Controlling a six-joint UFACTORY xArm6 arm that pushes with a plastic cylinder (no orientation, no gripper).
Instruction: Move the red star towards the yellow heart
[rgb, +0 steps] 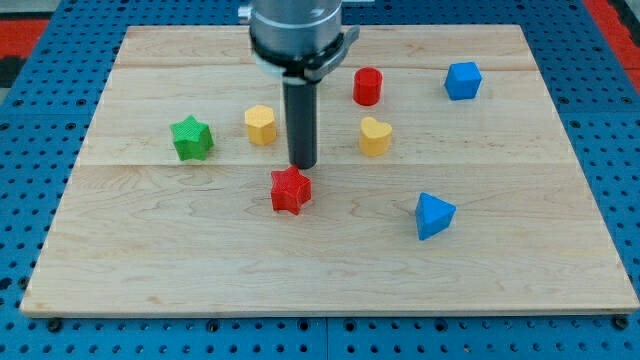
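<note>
Seven blocks lie on your wooden surface (150, 260). No claw shows, only a rod, so its state can't be told. My tip (303, 165) sits just above the red star (291, 190), nearly touching. Your yellow heart (375, 136) lies up-right of the tip, with a yellow hexagon (260, 125) up-left.

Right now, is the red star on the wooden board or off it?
On it: the red star lies flat on the wooden board, well inside its edges, just below my tip.
</note>
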